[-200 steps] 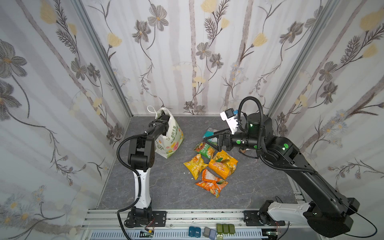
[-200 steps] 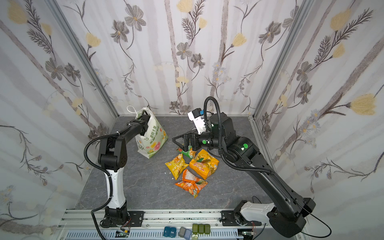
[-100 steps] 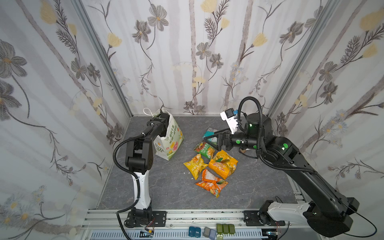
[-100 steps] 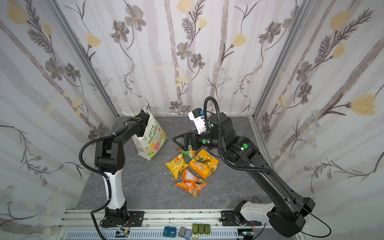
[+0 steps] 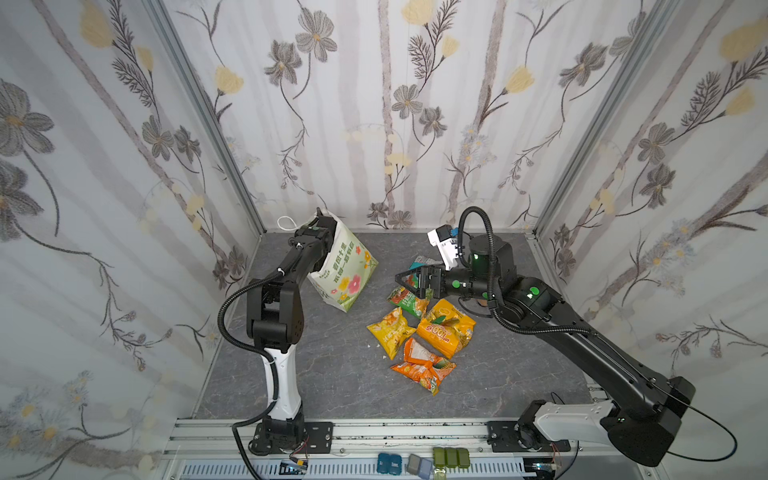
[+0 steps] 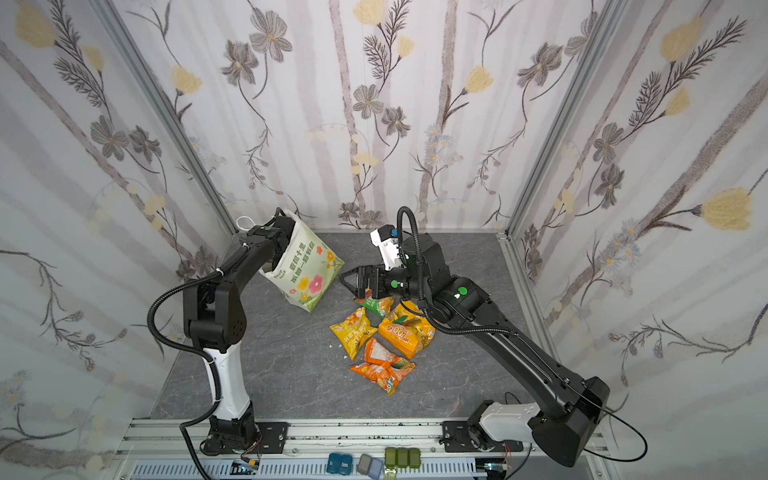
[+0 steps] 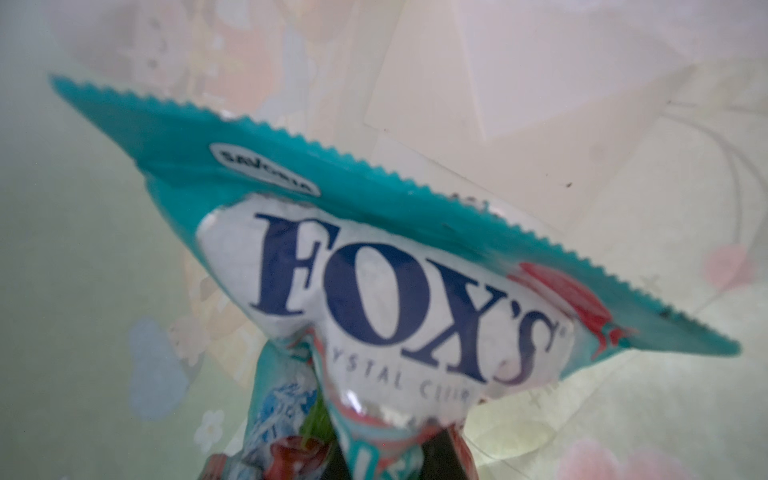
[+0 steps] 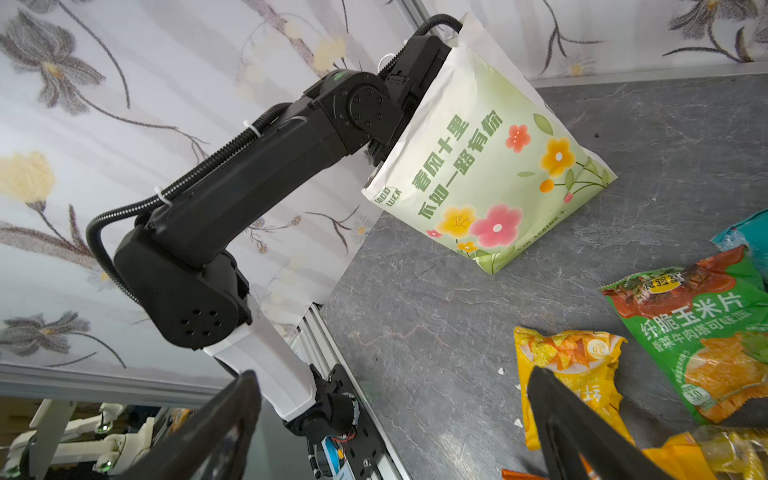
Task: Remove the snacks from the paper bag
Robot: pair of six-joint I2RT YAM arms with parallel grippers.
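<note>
Five snacks out: green packet [image 5: 409, 300], yellow packet [image 5: 390, 331], big orange packet [image 5: 446, 328], second orange packet [image 5: 422, 365] and teal packet [image 5: 420, 262] lie bunched on the grey table [image 5: 324, 374], right of centre.
Sixth one: teal-and-white packet [image 7: 374, 299], "FOX'S" across its face, down inside the paper bag [image 5: 347, 270], with pale bag walls all round it in the left wrist view.
Left gripper [image 7: 386, 455]: pinching that packet's lower end; buried in the bag mouth, hidden in both top views.
Bag: back left of the table, tipped onto its bottom edge, mouth raised toward the left arm [image 5: 274, 303] reaching in.
Right gripper [image 8: 392, 374]: fingers spread wide, nothing between them, hovering over the green packet.
Teal packet: just behind the right gripper, partly hidden by it.
Pile: yellow packet just beside the big orange packet; second orange packet nearest the front rail.
</note>
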